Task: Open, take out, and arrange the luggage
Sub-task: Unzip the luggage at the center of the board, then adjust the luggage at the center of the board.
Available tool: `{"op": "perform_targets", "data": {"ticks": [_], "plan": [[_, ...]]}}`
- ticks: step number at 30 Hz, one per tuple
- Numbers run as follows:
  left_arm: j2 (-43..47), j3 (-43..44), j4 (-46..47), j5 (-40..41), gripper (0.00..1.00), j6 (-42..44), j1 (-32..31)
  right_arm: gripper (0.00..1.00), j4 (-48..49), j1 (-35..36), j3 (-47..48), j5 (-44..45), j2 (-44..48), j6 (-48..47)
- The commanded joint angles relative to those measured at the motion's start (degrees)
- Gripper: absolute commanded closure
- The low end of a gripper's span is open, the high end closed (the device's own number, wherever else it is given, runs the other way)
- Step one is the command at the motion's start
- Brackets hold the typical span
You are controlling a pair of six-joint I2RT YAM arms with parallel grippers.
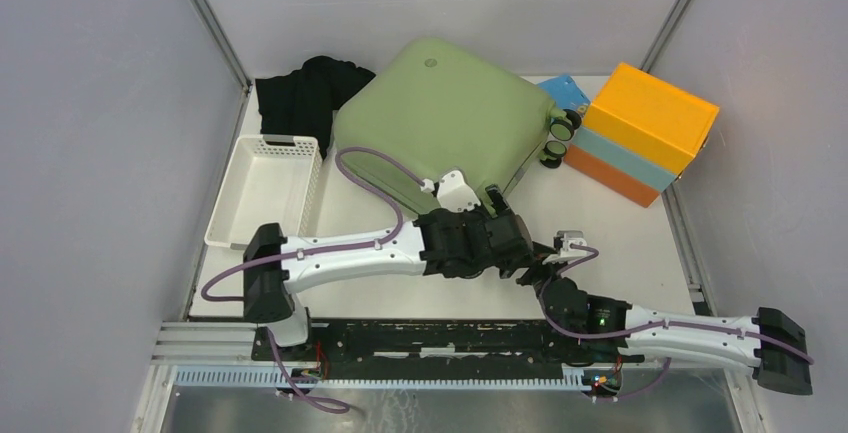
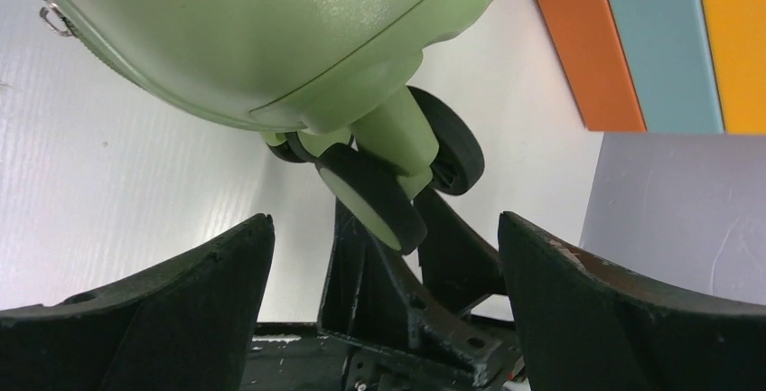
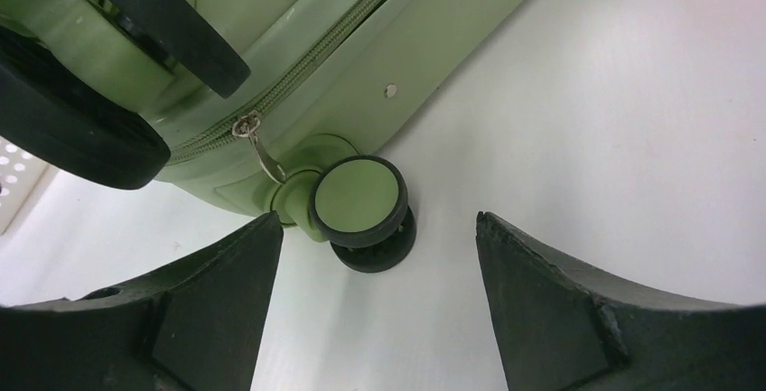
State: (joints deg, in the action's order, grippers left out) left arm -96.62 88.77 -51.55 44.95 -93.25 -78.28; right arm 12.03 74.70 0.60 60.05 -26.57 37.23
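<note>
Light: bright, even and diffuse, coming from above; the white table (image 1: 625,223) is close to washed out.
Shadows: soft and faint, under the luggage (image 1: 440,113).
Glare: a mild sheen on its green shell in the left wrist view.
Focus: overhead view sharp; wrist views slightly soft close up.
Distortion: wide-angle bending at the wrist-view edges.

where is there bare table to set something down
Bare: table between suitcase, orange-and-blue box and right arm. Crowded: back left, where black cloth, basket and suitcase cluster; also the suitcase's near corner, by the left gripper and right gripper.
</note>
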Motion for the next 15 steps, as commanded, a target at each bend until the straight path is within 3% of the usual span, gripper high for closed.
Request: {"op": "perform_targets", "data": {"ticks": [1, 15], "plan": [[-2.98, 5.50, -4.78, 4.68, 0.01, -6.25, 1.94, 0.15, 1.82, 0.27, -11.06, 1.45, -0.30, -1.00], [-11.42, 12.81, -4.79, -1.91, 0.06, -4.86, 7.25, 0.15, -1.48, 0.26, -13.39, 2.84, 7.85, -2.16]]}}
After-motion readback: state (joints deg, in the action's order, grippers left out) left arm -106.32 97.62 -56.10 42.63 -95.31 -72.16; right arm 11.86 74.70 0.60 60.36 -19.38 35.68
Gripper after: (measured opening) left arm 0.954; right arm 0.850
